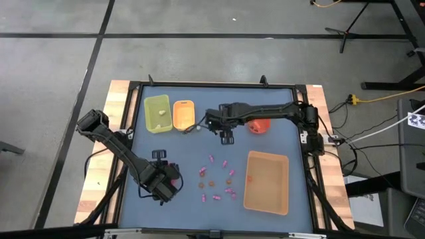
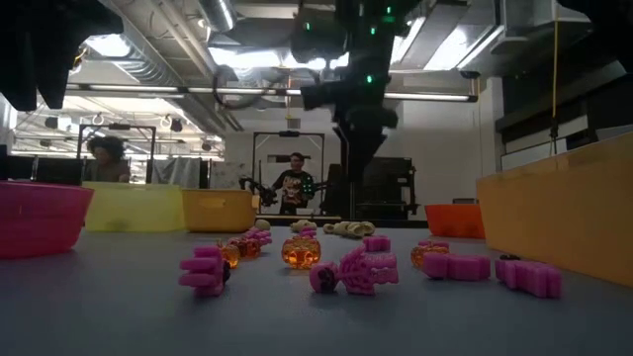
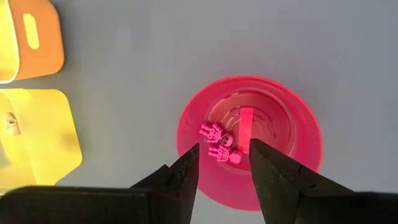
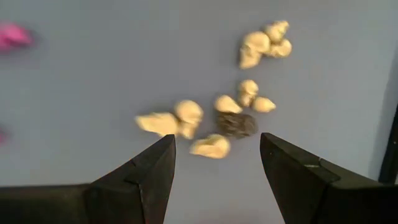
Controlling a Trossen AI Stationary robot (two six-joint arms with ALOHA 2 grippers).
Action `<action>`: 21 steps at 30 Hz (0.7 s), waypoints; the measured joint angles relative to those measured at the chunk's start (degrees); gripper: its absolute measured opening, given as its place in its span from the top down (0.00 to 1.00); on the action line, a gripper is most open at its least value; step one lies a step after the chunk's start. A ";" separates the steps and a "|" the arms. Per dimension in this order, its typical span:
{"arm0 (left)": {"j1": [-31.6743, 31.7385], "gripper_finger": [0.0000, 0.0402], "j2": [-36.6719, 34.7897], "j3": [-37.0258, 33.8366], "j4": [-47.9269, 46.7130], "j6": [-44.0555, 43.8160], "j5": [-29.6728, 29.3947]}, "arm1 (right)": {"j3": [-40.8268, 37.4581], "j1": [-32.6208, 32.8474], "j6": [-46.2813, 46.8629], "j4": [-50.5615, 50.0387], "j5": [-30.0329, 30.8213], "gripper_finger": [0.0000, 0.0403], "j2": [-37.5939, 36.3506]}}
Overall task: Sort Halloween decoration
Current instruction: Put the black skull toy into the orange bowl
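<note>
My left gripper [image 3: 224,149] stands open above the pink bowl [image 3: 298,124], at the table's near left [image 1: 167,180]. Two or three magenta-pink trinkets [image 3: 216,142] lie on the bowl's bottom, below its fingertips. My right gripper [image 4: 217,140] is open and points down over a cluster of cream-white trinkets [image 4: 186,115] and one dark grey trinket [image 4: 236,124], all lying on the table mat. In the high view this gripper [image 1: 226,138] is at the table's middle, toward the far side. More pink and orange-brown trinkets [image 1: 216,180] lie scattered on the mat near the front.
A green tray [image 1: 157,113] and an orange tray [image 1: 183,114] stand at the far left, and a red bowl [image 1: 260,125] stands behind the right arm. A tan tray [image 1: 267,180] stands at the near right. People show in the room beyond the table [image 2: 295,178].
</note>
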 joint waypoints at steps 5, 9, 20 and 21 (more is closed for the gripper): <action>0.00 0.69 0.00 0.00 0.11 0.00 -0.01 | -2.13 -5.13 -3.96 4.78 -4.91 0.42 0.00; 0.00 0.69 0.00 0.00 0.38 -0.01 -0.02 | -4.21 -8.67 -4.05 8.46 -11.92 0.42 0.00; 0.00 0.69 0.00 0.00 0.76 -1.59 -0.02 | -11.75 -8.48 -8.91 14.69 -13.50 0.42 0.00; 0.00 0.69 0.00 0.00 0.76 -1.87 -0.02 | -12.21 -8.06 -9.42 15.66 -13.31 0.42 0.02</action>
